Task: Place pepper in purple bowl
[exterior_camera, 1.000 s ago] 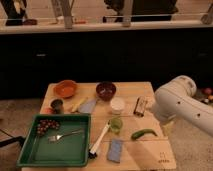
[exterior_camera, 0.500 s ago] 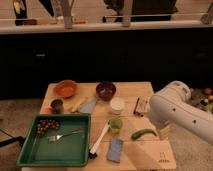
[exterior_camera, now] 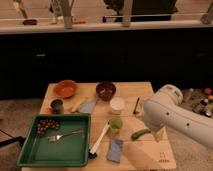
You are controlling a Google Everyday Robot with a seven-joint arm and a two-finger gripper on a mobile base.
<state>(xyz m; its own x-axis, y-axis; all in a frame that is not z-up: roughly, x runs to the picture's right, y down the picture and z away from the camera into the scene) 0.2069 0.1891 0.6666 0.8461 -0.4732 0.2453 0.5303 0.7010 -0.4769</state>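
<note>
The green pepper (exterior_camera: 140,134) lies on the wooden table (exterior_camera: 145,156) to the right of the middle. The purple bowl (exterior_camera: 106,90) stands at the table's back middle and looks empty. My white arm reaches in from the right. The gripper (exterior_camera: 159,133) hangs just right of the pepper's end, over the table. I cannot tell whether it touches the pepper.
An orange bowl (exterior_camera: 65,88) and a small dark cup (exterior_camera: 57,105) stand back left. A green tray (exterior_camera: 30,150) holds grapes (exterior_camera: 47,125) and a fork (exterior_camera: 65,135). A pale-green cup (exterior_camera: 115,123), a white round lid (exterior_camera: 117,104), a white-handled brush (exterior_camera: 100,140) and a blue sponge (exterior_camera: 115,149) lie near the middle.
My arm has swung left over the table's right side, bringing the gripper nearer to the pepper. The pepper and the bowls have not moved.
</note>
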